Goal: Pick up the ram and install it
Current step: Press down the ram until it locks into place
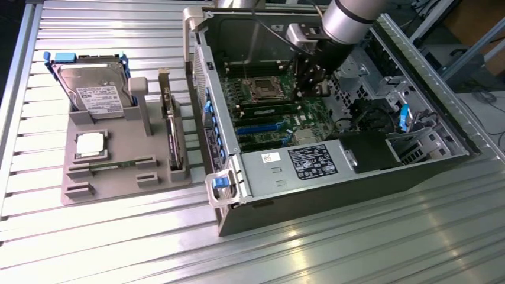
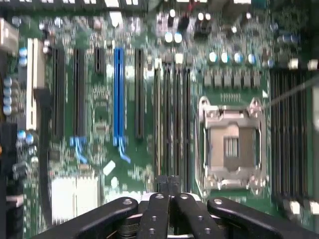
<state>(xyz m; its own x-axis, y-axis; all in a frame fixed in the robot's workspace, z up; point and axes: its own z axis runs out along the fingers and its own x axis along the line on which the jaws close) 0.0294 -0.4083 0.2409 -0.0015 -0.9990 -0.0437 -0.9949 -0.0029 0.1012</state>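
The arm reaches down into the open case [image 1: 339, 142], its tool [image 1: 314, 80] low over the motherboard [image 1: 272, 115] beside the CPU socket [image 1: 259, 90]. In the wrist view the tool's [image 2: 169, 186] black fingers [image 2: 154, 214] are pressed together, their tips just above the dark memory slots [image 2: 172, 119] next to the socket [image 2: 232, 147]. The ram [image 1: 272, 109] sits seated in a slot inside the case. On the counter [image 1: 103, 236], a grey tray [image 1: 91, 177] holds a hard drive [image 1: 93, 92], a CPU [image 1: 92, 144] and a card [image 1: 174, 133].
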